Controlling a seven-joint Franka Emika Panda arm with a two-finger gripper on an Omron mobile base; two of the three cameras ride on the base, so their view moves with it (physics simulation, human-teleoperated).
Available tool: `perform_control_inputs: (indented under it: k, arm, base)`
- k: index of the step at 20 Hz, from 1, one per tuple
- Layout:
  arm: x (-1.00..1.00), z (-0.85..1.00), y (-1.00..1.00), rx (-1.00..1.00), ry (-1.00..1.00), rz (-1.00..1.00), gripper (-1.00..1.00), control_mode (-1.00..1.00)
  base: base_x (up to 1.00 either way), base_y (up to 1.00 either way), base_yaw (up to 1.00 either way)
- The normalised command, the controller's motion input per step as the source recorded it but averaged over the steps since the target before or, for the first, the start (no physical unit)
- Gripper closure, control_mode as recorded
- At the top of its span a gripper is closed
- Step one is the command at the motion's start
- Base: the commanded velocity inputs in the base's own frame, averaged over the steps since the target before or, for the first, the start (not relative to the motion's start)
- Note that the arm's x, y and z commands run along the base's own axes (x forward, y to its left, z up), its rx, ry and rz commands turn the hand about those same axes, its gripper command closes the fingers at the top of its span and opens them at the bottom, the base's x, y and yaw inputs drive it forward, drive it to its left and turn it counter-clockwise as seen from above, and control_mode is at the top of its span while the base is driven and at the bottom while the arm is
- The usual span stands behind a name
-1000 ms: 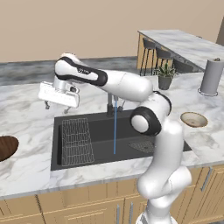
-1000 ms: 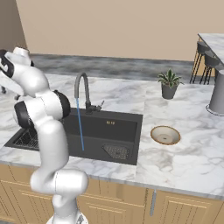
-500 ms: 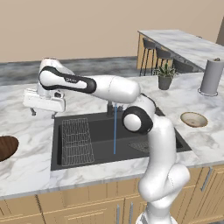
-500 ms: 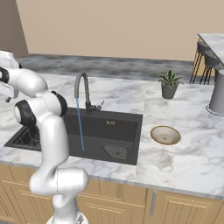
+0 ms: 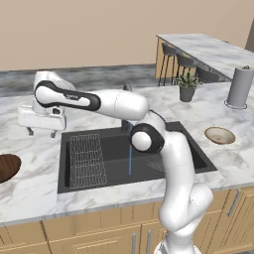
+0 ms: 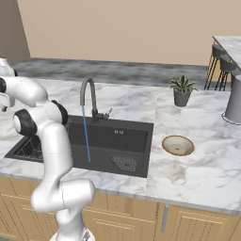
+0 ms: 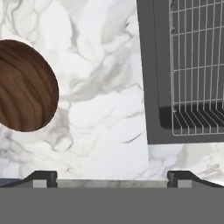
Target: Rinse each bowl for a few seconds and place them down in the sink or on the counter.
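Observation:
The dark brown wood-grained bowl [image 5: 7,166] lies on the white marble counter [image 5: 34,191] at the far left, cut by the picture's edge. In the hand view the same bowl [image 7: 24,85] sits left of the black sink's rim [image 7: 151,87]. My gripper [image 5: 42,132] hangs open and empty above the counter just left of the sink [image 5: 163,149], up and right of that bowl. Its fingertips [image 7: 44,176] stand wide apart. The smaller tan bowl [image 5: 220,135] rests on the counter right of the sink [image 6: 117,136], and this tan bowl [image 6: 177,145] has an orange-brown rim.
A thin blue stream of water [image 5: 130,159] runs from the grey arched tap [image 6: 87,96] into the basin. A wire rack [image 5: 87,159] lies in the sink's left half. A potted plant [image 5: 187,87] and a grey cylinder [image 5: 238,87] stand at the back right.
My arm has swung left, carrying the open gripper from above the sink's back-left corner out over the counter to its left. The bowls have stayed put.

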Motion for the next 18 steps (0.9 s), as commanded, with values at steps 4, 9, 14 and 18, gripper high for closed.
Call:
perform_control_inputs:
  k: [4,9,14,18]
  arm:
    - [0.03,-0.17,0.16,0.00,0.00,0.00,-1.00,-1.00]
    - [0.00,-0.21,0.19,0.00,-0.01,0.00,-1.00,-1.00]
    - [0.00,-0.25,0.20,0.00,-0.01,0.00,-1.00,-1.00]
    - [0.03,-0.22,0.19,0.00,-0.04,0.01,-1.00,-1.00]
  base:
    - [0.00,0.00,0.00]
    - [0.00,0.00,0.00]
    - [0.00,0.00,0.00]
    - [0.00,0.00,0.00]
